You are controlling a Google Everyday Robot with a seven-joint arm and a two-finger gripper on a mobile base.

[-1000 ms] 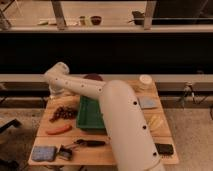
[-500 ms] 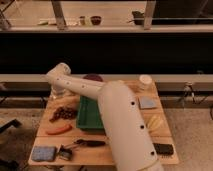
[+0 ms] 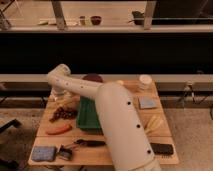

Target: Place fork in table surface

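My arm reaches from the lower right across the light wooden table surface (image 3: 130,95) to its back left corner. The gripper (image 3: 59,96) hangs there, low over the tabletop, just left of the green tray (image 3: 89,117) and behind a cluster of dark red grapes (image 3: 64,114). I cannot pick out the fork; it is either hidden by the gripper and wrist or too thin to distinguish from the wood beneath them.
An orange carrot (image 3: 58,129), a blue sponge (image 3: 43,152) and a black-handled tool (image 3: 91,143) lie front left. A white cup (image 3: 145,81), a grey pad (image 3: 148,103), a yellow item (image 3: 154,123) and a black block (image 3: 161,148) sit right. A dark bowl (image 3: 93,78) stands at the back.
The arm's elbow and wrist have shifted only slightly over the back left corner. The objects on the table have not moved.
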